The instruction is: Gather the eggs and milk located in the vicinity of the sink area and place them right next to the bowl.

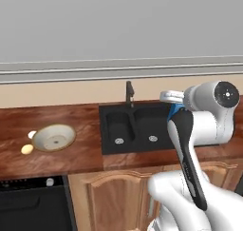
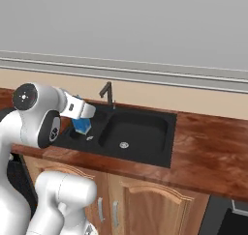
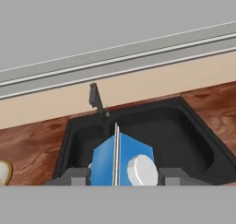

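My gripper (image 3: 122,177) is shut on the milk (image 3: 120,161), a blue carton with a white cap, and holds it in the air over the black sink (image 3: 152,140). The carton's blue also peeks out beside the hand (image 1: 176,112) and hangs under it above the left basin (image 2: 81,125). The cream bowl (image 1: 53,137) sits on the wooden counter left of the sink (image 1: 135,128). Touching or nearly touching its left rim are a white egg (image 1: 32,134) and a tan egg (image 1: 27,149). A sliver of the bowl (image 3: 3,172) shows at the hand view's left edge.
A dark angular faucet (image 1: 129,93) rises behind the basins. The wooden counter (image 2: 208,152) runs on to the right of the sink. Wooden cabinet doors (image 1: 114,201) sit under the counter, with a dark appliance (image 1: 28,204) to their left.
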